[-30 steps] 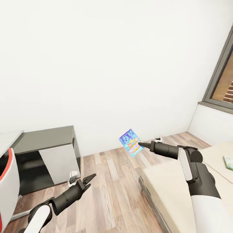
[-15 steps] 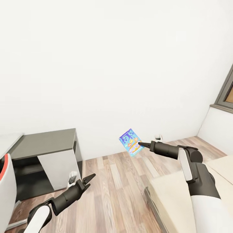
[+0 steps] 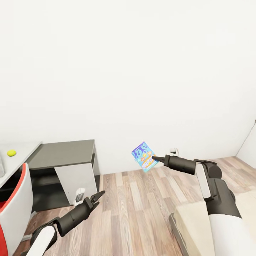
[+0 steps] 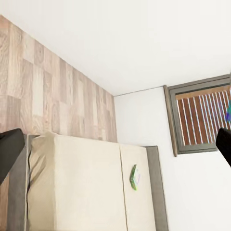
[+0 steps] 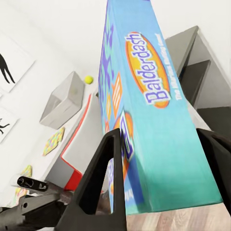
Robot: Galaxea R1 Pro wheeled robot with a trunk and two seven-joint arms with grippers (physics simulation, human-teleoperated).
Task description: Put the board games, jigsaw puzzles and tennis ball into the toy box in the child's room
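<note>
**Task progress.** By my reading, early: no toy is seen inside the toy box [image 5: 61, 100], which stands tilted in the right wrist view on the light-grey surface [image 3: 21, 151]; its interior is partly visible.

- Blue board game [image 3: 144, 156], printed "Balderdash": in transit, carried in the air above the wood floor [image 3: 135, 209], well apart from the surface.
- Second board game [image 4: 134, 176], green-edged: lying on the bed [image 4: 82, 187], not yet collected.
- Tennis ball [image 3: 11, 153]: on the surface, near the toy box.
- Jigsaw puzzles [image 5: 54, 140]: lying flat on the surface; one clear, a second partly seen.
- Third board game: not located.

**Right end effector** [image 3: 153, 158]: fingers clamped on either face of the blue board game, held upright on edge.

**Left end effector** [image 3: 99, 196]: fingers spread, holding nothing, low over the floor.
</note>
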